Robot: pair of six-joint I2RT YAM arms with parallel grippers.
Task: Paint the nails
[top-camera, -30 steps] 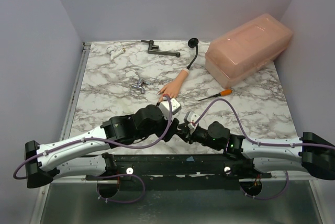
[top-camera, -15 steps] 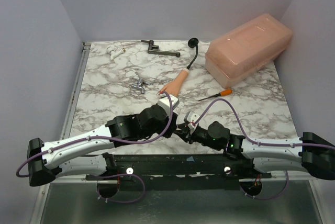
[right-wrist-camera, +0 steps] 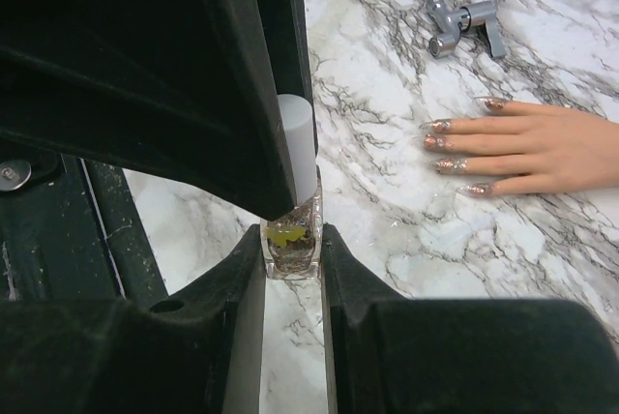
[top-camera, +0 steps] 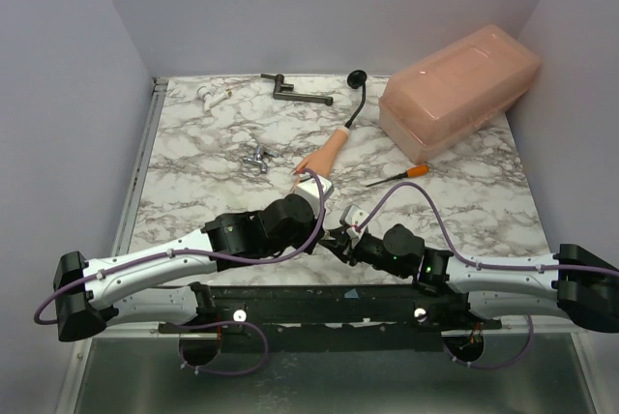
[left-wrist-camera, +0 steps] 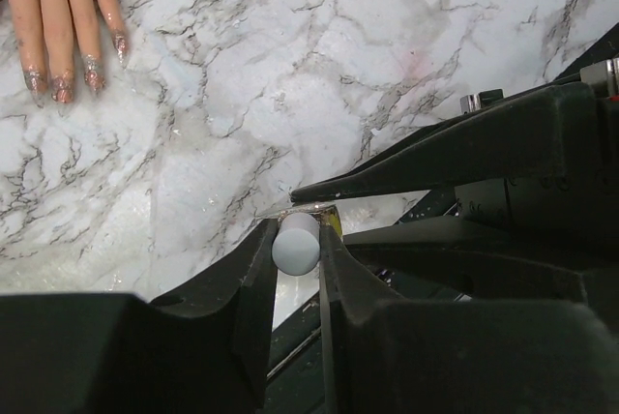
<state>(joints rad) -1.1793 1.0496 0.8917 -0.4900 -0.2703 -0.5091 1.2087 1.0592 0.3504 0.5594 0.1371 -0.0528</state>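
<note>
Bench of white marble pattern, seen from above, with a large pinkish translucent box at its far right corner. Two black and white robot arms reach in from the near edge and meet near its middle. The peach mannequin hand lies flat just beyond them, its fingers pointing toward the arms. The right hand is closed on a small glass polish bottle held up above the bench. The left hand is clamped narrowly around the bottle's pale grey cap. The nails, long, pointed and tinted with reddish glitter, rest on the bench near both hands but touch neither. From the right wrist they sit beyond and to the right of the bottle.
</note>
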